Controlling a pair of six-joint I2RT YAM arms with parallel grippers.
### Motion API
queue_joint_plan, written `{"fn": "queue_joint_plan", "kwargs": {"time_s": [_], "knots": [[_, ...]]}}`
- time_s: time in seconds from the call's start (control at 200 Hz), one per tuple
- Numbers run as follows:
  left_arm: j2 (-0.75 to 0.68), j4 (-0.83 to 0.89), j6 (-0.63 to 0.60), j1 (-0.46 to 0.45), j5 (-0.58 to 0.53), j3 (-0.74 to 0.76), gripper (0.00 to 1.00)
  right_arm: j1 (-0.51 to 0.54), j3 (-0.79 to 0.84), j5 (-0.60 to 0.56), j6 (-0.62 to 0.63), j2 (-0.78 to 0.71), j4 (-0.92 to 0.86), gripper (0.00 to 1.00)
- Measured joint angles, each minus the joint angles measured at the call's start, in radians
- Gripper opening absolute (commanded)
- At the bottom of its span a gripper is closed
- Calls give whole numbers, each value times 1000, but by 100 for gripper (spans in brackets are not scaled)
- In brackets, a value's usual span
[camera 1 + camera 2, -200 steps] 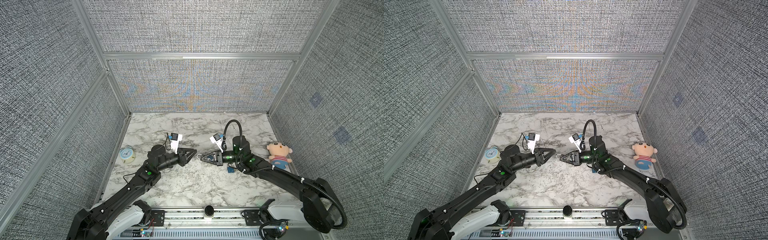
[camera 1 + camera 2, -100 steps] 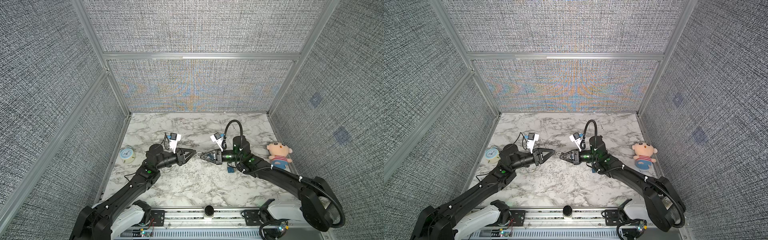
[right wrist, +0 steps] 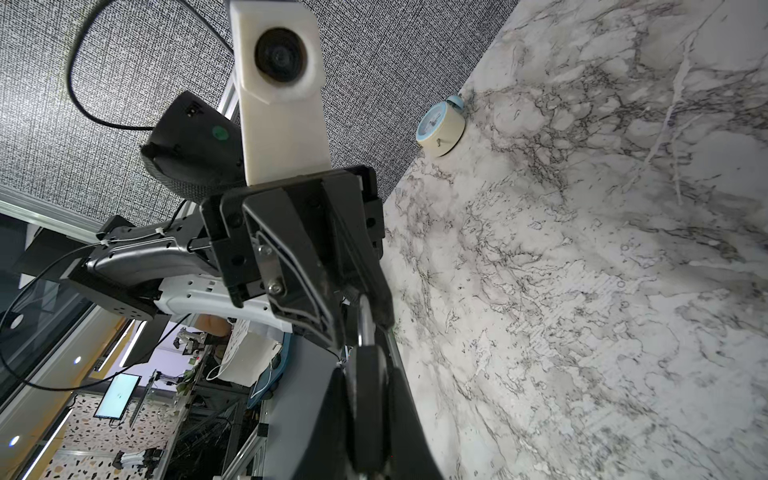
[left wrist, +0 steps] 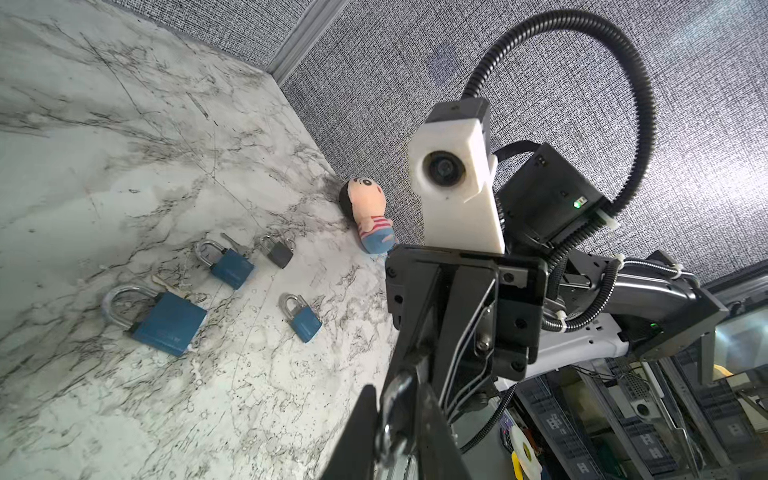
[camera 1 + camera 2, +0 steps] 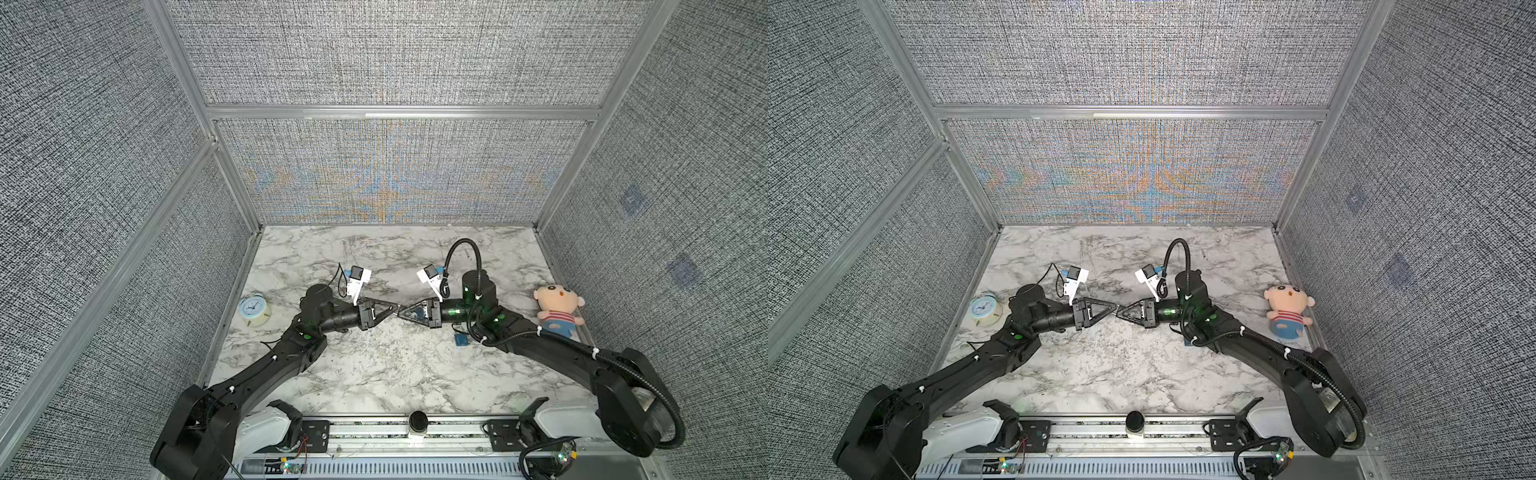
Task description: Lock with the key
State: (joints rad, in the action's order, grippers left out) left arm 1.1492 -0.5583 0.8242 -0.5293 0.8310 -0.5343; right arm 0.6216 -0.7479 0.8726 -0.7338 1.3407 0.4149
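Observation:
Both grippers meet tip to tip above the middle of the marble table. My right gripper (image 5: 406, 314) (image 3: 368, 370) is shut on a dark padlock (image 3: 368, 390). The padlock's silver shackle (image 3: 365, 324) sticks out towards the other arm. My left gripper (image 5: 392, 309) (image 4: 395, 415) has its jaws part open around that shackle (image 4: 392, 409), which shows as a silver loop between them. A key (image 4: 166, 286) lies on the table beside a large blue padlock (image 4: 162, 320). Another key (image 4: 230, 240) lies beside a medium blue padlock (image 4: 228, 266).
A small blue padlock (image 4: 303, 320) and a small grey padlock (image 4: 278, 251) also lie on the table under the right arm. A plush doll (image 5: 557, 307) sits at the right wall. A pale alarm clock (image 5: 253, 309) stands at the left wall.
My left gripper has moved slightly right to the right gripper's tip and narrowed its jaws around the shackle. The right gripper has kept its hold and barely moved.

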Motion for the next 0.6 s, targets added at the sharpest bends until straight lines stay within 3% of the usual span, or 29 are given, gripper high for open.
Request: {"fn": "queue_joint_plan", "kwargs": {"time_s": [0.365, 0.6], "knots": [[5, -31, 10, 0, 10, 9, 18, 4, -17, 0, 0, 7, -1, 0], [9, -40, 23, 2, 21, 9, 0, 6, -25, 16, 12, 13, -8, 0]]}}
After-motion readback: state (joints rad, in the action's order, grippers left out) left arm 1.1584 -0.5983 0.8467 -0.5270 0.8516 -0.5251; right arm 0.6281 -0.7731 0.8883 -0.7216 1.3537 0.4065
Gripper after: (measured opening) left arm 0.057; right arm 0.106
